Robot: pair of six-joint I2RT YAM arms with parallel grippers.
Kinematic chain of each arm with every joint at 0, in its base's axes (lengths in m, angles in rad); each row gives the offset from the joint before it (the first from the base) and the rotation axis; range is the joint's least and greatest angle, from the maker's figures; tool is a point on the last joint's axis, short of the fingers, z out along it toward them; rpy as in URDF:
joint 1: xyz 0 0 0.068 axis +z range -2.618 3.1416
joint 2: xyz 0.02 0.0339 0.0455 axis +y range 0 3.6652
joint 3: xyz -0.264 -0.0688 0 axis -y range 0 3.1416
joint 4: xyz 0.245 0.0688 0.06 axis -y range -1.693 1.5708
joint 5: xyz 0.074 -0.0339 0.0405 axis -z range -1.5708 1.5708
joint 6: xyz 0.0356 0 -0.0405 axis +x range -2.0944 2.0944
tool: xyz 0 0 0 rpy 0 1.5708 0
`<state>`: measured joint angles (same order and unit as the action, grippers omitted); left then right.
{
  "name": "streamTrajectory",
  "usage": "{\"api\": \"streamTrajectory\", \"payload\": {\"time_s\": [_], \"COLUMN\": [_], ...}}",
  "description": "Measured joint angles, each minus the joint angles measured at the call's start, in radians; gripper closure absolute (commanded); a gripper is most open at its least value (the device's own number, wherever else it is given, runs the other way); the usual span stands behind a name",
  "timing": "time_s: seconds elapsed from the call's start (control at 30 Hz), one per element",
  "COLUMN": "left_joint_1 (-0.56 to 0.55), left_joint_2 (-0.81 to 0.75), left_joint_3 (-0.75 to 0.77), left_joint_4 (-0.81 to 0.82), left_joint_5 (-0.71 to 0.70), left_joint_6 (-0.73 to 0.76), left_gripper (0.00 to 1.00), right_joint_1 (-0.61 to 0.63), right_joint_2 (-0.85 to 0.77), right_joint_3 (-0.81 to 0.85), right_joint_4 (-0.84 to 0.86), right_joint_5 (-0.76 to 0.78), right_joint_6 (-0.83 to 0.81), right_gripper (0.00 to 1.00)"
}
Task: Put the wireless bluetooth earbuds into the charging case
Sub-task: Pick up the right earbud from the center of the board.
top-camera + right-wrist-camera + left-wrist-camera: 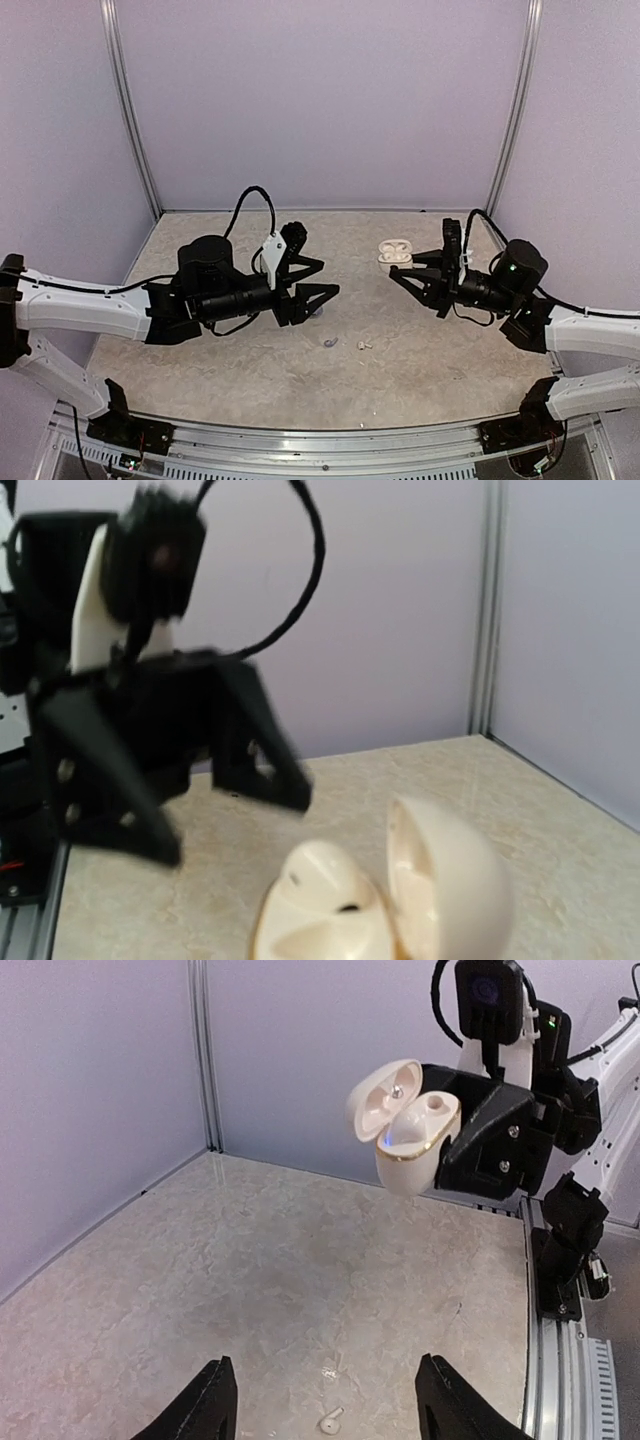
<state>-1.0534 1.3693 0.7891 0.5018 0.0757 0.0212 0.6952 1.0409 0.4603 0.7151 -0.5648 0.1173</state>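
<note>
At the upper right of the left wrist view, the white charging case (410, 1125) is clamped by the right gripper (462, 1138), lid open (socket contents cannot be told). The left gripper (325, 1412) is seen with jaws apart and empty; 1 white earbud (330, 1420) and 1 lilac earbud (330, 343) are seen on the table (250, 370), below centre.

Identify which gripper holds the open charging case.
The right gripper is shut on the white charging case; the left gripper is open and holds nothing.
</note>
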Motion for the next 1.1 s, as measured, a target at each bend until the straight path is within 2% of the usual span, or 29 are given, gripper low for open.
{"api": "streamTrajectory", "payload": {"time_s": [0.27,0.5,0.77,1.1], "left_joint_1": [0.02,0.018,0.009,0.004], "left_joint_2": [0.201,0.381,0.566,0.66], "left_joint_3": [-0.006,-0.036,-0.027,0.044], "left_joint_4": [-0.012,0.14,0.252,0.254], "left_joint_5": [0.135,0.212,0.235,0.203], "left_joint_6": [0.012,0.031,0.06,0.115], "left_gripper": [0.44,0.45,0.49,0.58], "right_joint_1": [-0.055,-0.076,-0.081,-0.084], "right_joint_2": [-0.028,-0.055,-0.08,-0.089], "right_joint_3": [-0.01,-0.02,-0.029,-0.031], "right_joint_4": [-0.045,-0.083,-0.103,-0.128], "right_joint_5": [-0.015,-0.022,-0.023,-0.023], "right_joint_6": [0.035,0.044,0.049,0.051], "right_gripper": [1.0,1.0,1.0,1.0]}}
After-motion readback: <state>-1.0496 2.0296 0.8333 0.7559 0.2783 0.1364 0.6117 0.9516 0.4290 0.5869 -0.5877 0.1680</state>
